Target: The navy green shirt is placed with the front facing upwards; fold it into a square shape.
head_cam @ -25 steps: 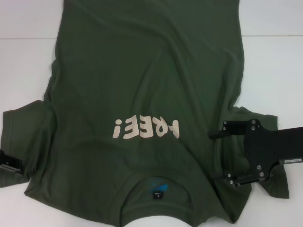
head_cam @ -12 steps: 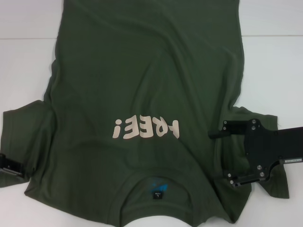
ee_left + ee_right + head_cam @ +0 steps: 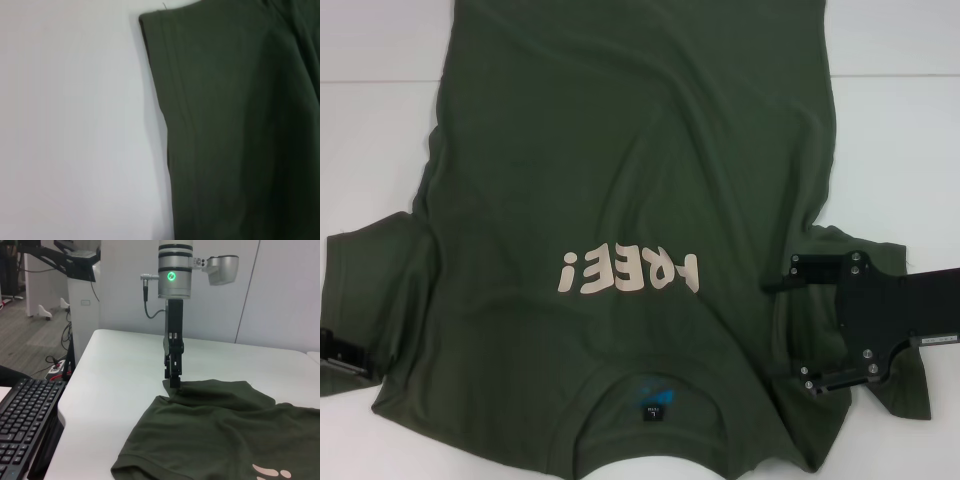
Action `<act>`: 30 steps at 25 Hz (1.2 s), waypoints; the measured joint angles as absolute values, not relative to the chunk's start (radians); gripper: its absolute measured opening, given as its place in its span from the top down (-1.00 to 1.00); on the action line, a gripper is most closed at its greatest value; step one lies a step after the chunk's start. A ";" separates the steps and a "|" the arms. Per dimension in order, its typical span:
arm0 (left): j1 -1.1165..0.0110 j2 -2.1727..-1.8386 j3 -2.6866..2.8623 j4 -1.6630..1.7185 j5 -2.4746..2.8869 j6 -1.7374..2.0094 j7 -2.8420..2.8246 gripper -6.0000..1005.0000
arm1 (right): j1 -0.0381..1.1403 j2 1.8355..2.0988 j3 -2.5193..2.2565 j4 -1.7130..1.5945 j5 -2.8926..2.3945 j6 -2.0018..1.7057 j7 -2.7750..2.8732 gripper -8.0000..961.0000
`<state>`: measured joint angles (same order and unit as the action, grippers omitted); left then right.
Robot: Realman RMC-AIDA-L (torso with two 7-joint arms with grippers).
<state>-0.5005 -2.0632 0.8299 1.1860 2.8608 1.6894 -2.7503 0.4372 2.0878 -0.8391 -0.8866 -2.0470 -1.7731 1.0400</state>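
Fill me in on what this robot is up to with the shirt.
It is at the start of folding the navy green shirt, which lies front up and flat on the white table, "FREE!" lettering showing, nothing folded yet. The right gripper is open over the sleeve on its side. The left gripper points straight down with its tip at the hem of the other sleeve; whether it has pinched the cloth cannot be told.

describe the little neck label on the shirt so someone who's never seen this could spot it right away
Start from the white table and the navy green shirt spread across it, chest up. Follow the pale FREE! lettering toward the robot to the curved collar. Just inside it sits the neck label, a small dark rectangle, next to a blue mark, the only blue on the cloth.
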 joint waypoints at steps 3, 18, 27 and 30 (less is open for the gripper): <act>-0.502 -2.063 0.833 1.177 2.861 1.686 -2.749 -0.81 | 0.438 2.088 -0.839 -0.886 -2.047 -1.773 1.040 -0.78; -0.526 -2.062 0.837 1.152 2.859 1.698 -2.751 -0.81 | 0.439 2.088 -0.839 -0.885 -2.046 -1.766 1.038 -0.78; -0.535 -2.053 0.818 1.124 2.859 1.712 -2.730 -0.80 | 0.440 2.089 -0.839 -0.882 -2.045 -1.765 1.040 -0.78; -0.548 -2.049 0.812 1.084 2.858 1.705 -2.705 -0.75 | 0.440 2.089 -0.838 -0.879 -2.044 -1.765 1.044 -0.78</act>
